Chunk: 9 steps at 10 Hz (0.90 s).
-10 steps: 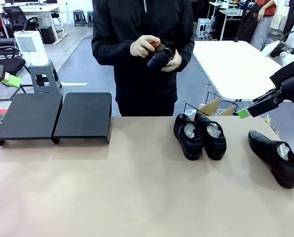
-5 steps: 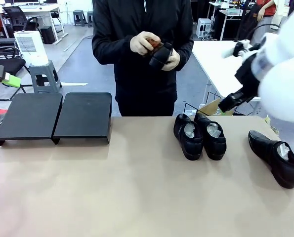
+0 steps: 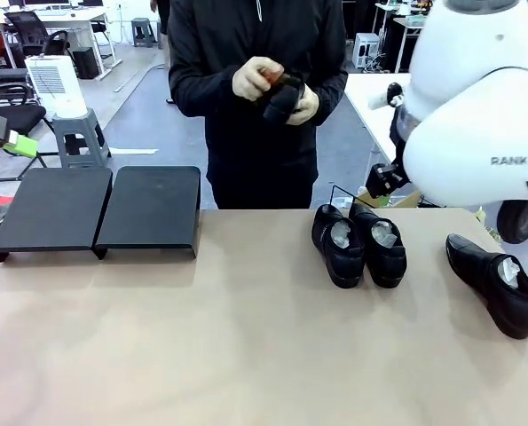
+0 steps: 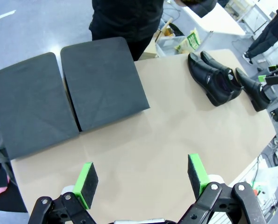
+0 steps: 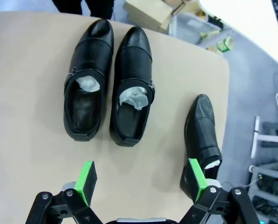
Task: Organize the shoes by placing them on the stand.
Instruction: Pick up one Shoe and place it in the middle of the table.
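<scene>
Shoes [image 5: 131, 100]: pair lying upper centre of right wrist frame, third shoe [image 5: 202, 135] lower right. Right gripper [image 5: 141, 182] hovering above, jaws wide, empty; left gripper [image 4: 141, 179] same. Stand [image 3: 148, 209] sitting upper left, front frame. I'm judging leather glossy, slippery; gripping across stiff heel collar looks safest.

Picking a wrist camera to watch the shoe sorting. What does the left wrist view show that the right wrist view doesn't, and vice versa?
Left wrist view: the black stand, bare, two sections side by side, past the open left gripper. Right wrist view: white paper stuffing, seen close from above, past the open right gripper. Both: a pair of shoes side by side and a third shoe apart, on the tan table.
</scene>
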{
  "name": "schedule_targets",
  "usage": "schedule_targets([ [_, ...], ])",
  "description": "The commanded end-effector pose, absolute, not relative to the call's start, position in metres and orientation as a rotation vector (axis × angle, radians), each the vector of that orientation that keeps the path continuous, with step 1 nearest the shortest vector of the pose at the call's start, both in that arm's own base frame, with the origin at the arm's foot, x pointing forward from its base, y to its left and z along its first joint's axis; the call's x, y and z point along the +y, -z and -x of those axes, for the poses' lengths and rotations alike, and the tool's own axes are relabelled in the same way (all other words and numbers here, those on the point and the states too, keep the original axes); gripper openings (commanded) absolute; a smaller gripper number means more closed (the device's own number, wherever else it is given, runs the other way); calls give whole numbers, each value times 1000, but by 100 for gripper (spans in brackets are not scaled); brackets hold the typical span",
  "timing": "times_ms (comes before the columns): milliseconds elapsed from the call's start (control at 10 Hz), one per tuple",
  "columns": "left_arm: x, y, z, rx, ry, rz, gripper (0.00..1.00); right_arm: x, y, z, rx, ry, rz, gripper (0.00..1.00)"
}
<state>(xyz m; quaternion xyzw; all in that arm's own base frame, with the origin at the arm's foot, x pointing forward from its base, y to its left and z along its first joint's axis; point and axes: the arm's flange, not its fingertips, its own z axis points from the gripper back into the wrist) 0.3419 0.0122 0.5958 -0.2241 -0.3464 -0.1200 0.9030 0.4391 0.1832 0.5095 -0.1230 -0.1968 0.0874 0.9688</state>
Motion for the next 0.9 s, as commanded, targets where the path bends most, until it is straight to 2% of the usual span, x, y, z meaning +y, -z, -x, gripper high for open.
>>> schedule_targets([
  [0, 14, -595, -342, -723, 261, 478, 100, 201, -499, -459, -369, -119, 298, 100],
  [200, 14, -595, -342, -723, 261, 478, 100, 208, -485, -472, -338, -114, 320, 100],
  [300, 14, -595, -342, -723, 261, 478, 100, 193, -492, -452, -368, -146, 274, 100],
  [700, 14, -595, -342, -723, 261, 478, 100, 199, -485, -455, -365, -131, 264, 100],
  [800, 14, -595, -342, -723, 261, 478, 100, 196, -474, -470, -334, -131, 154, 100],
])
